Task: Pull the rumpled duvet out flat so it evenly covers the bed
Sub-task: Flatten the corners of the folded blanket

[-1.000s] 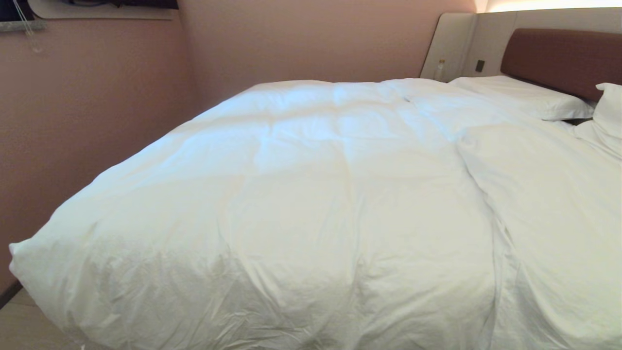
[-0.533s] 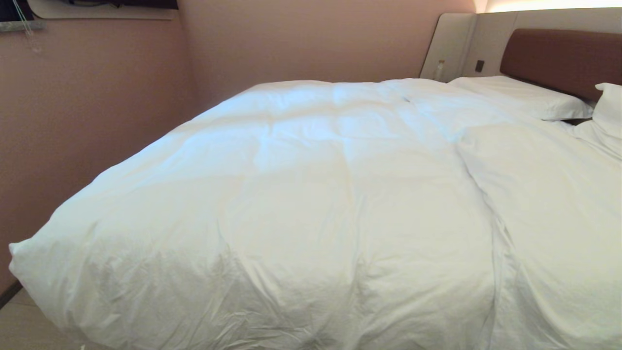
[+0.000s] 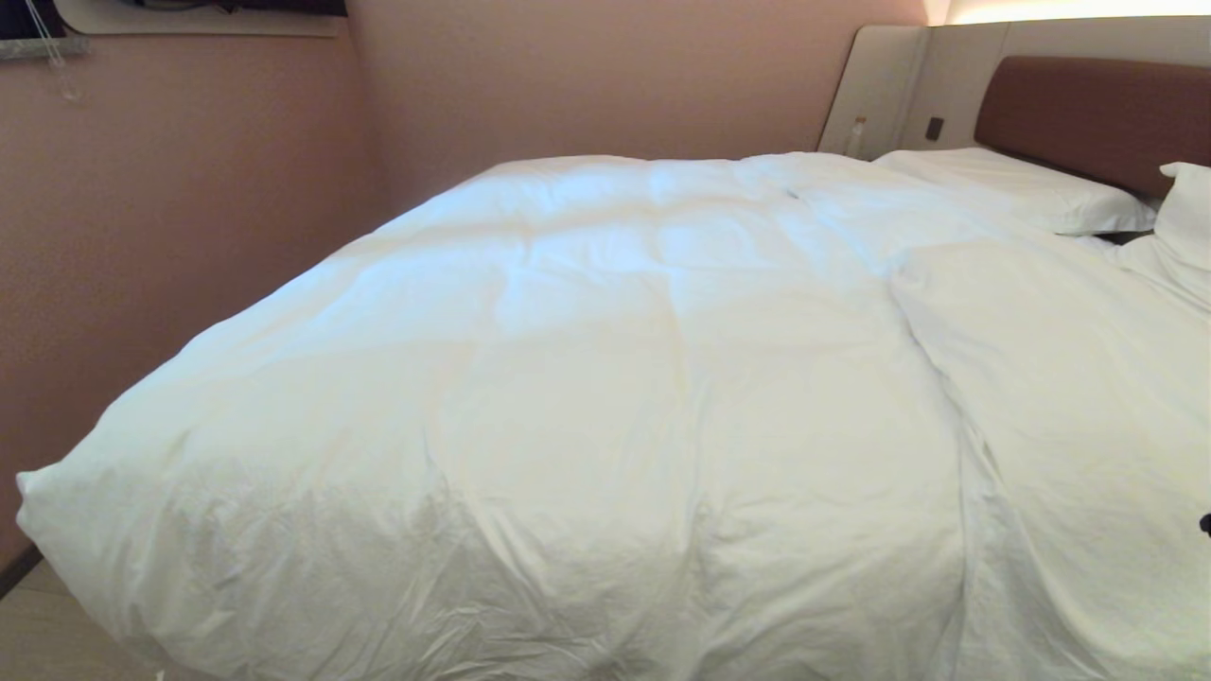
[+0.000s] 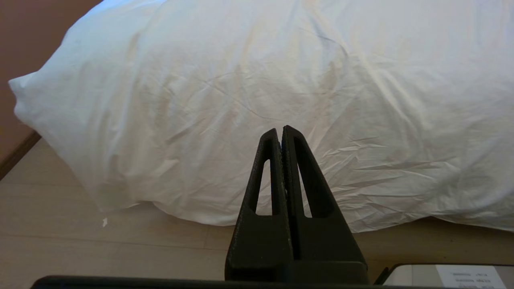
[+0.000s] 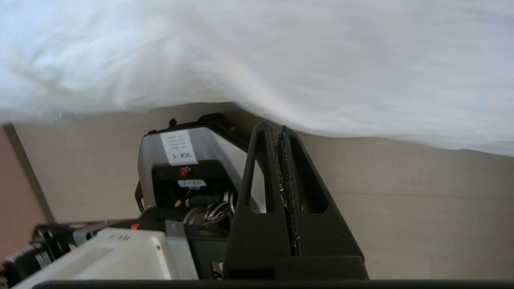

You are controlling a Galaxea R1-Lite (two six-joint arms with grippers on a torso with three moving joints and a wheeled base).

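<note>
The puffy white duvet lies over the bed, hanging over the foot end, with a long fold running along its right part. My left gripper is shut and empty, held low in front of the duvet's hanging edge and apart from it. Shut and empty as well, my right gripper hangs above the floor beside my own base, below the duvet's overhang. Only a dark speck of the right arm shows at the head view's right edge.
A pink wall runs close along the bed's left side. Two white pillows lie against the brown headboard. Pale wooden floor lies in front of the bed. My grey and black base stands beside the right gripper.
A dark bit of my right arm has come into the head view at its right edge. The duvet has not moved.
</note>
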